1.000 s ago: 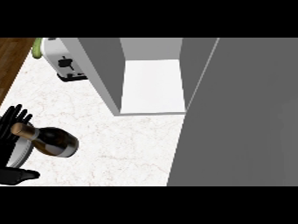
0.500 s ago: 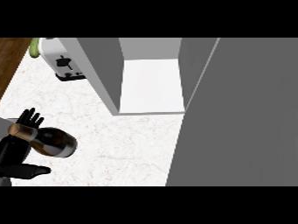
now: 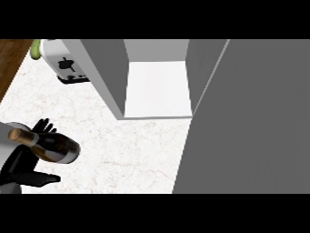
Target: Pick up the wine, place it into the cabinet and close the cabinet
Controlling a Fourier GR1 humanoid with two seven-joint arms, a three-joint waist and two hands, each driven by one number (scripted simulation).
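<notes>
Left hand (image 3: 24,166) sits at lower left of the counter (image 3: 137,154), fingers and thumb open beside the wine bottle (image 3: 53,146), so the bottle is not yet in that hand, still standing free. Cork end points up-left, fat body down-right; long axis runs on a diagonal, roughly toward the viewer's upper left. The base rests on the counter. Right hand does not show.

The cabinet (image 3: 154,88) lies up and to the right of the bottle, well apart, its white floor open and bare. The open door (image 3: 258,118) hangs as a big grey panel along the right side, its edge reaching down past the cabinet mouth. Cabinet's left wall is the nearer edge to the bottle; judgement: the carry likely needs to swing right around that wall's front corner before going in. Open counter lies between. A toaster (image 3: 67,67) stands up left beside the cabinet wall, out of the likely path.
</notes>
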